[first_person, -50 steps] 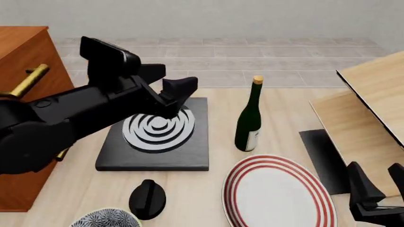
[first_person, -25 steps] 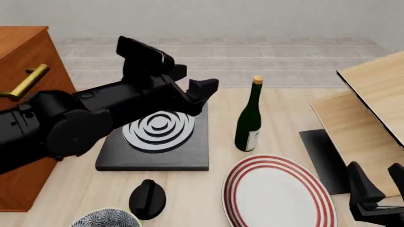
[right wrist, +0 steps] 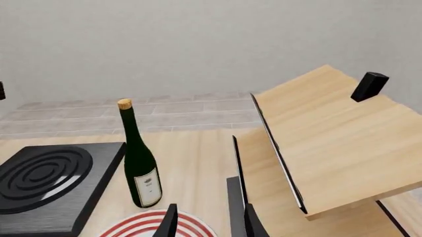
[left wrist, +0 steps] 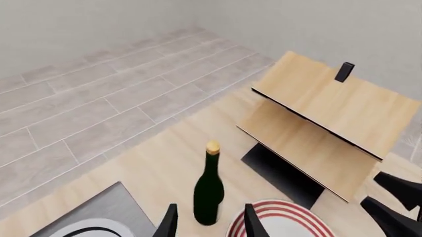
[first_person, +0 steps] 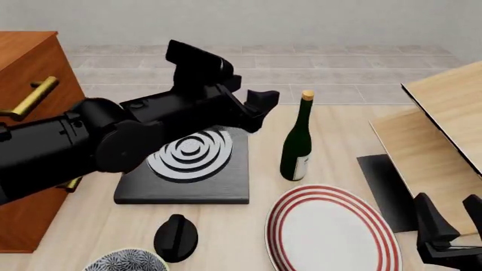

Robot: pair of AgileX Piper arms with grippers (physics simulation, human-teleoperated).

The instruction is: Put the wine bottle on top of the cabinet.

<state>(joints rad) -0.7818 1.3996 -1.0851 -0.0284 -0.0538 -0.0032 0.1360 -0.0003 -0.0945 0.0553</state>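
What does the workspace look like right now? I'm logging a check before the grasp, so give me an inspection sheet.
Surface: pale wood table.
Job's things: wine bottle upright, untouched; cabinet at far left.
Clutter: black hob, striped plate, black knob, patterned bowl, light-wood boards.
Grippers: left gripper open, near the bottle; right gripper open, low at right.
Cables: nothing seen.
Surroundings: grey tiled floor, plain wall.

Plain grey-white wall (first_person: 301, 20) behind; floor (first_person: 339, 68) was pale grey planks. Light-wood table (first_person: 256, 209), pale slanted wood boards (first_person: 444, 113) at its right. Flat, even lighting.
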